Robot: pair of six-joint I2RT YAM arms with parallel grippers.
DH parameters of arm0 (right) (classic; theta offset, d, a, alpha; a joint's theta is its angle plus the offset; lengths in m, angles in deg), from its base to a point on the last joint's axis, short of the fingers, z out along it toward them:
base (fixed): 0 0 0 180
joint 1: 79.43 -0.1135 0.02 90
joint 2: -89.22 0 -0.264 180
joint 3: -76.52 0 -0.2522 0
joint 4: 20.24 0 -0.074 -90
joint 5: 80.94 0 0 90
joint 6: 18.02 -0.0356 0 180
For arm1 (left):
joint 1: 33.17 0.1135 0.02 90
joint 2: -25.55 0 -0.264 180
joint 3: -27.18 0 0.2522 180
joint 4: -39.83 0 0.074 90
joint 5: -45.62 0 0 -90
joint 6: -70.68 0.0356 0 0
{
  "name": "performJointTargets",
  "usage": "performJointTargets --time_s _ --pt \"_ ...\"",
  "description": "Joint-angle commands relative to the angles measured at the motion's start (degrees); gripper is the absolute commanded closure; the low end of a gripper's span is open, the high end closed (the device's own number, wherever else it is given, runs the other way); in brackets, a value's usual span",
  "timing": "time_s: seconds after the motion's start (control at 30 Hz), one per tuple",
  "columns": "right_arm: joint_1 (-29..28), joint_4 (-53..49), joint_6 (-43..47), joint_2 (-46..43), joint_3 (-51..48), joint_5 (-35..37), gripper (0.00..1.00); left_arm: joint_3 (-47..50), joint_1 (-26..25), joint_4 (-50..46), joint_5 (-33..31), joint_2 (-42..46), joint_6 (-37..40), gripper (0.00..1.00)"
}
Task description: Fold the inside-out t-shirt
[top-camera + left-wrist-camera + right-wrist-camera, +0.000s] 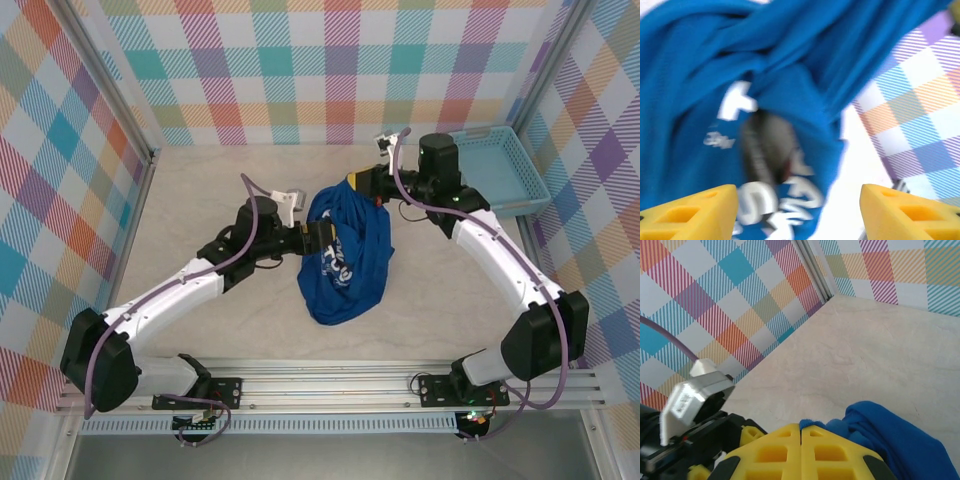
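t-shirt (350, 265): royal blue, bunched and twisted, white print showing, middle of table (200, 185), top end raised | right gripper (358, 183): jaws clamped on its upper edge | left gripper (316, 238): jaws apart, at its left side

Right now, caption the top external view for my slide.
Bunched royal-blue t-shirt pinched at its top by the right pincer, left pincer open against its side.

Open tabletop (200, 190) left of t-shirt (345, 265)
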Motion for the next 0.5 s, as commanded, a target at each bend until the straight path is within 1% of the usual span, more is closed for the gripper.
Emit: performJointTargets --time_s 0.0,0.07,0.13,0.23,0.33,0.4,0.47 --pt "0.17 4.41 -2.5 -0.85 -1.16 -0.92 1.0 -3.15 -0.47 2.11 1.0 -2.73 -2.31 0.35" --pt "0.08 4.99 -3.09 -0.96 -1.63 -0.88 1.0 -4.14 -0.47 3.07 1.47 -5.03 -2.78 0.36" --pt "0.1 5.44 -3.56 -1.04 -2.02 -0.98 1.0 -5.65 -0.44 3.29 0.81 -7.24 -2.53 0.4" --pt "0.05 6.69 -4.46 -1.53 -2.92 -0.88 1.0 -9.11 -0.46 1.09 -1.57 -10.69 -0.43 0.53" --pt "0.07 6.23 -4.04 -2.47 -3.05 0.7 1.0 -11.39 -0.15 -1.36 -3.07 -13.2 0.72 0.66" --pt "0.12 5.94 -3.64 -3.1 -2.86 1.24 1.0 -11.13 -0.12 -0.73 -3.6 -13.85 0.93 0.73" --pt "0.08 5.88 -3.45 -3.78 -2.56 1.59 1.0 -11.02 0.36 -0.11 -3.81 -14.74 0.97 0.83"
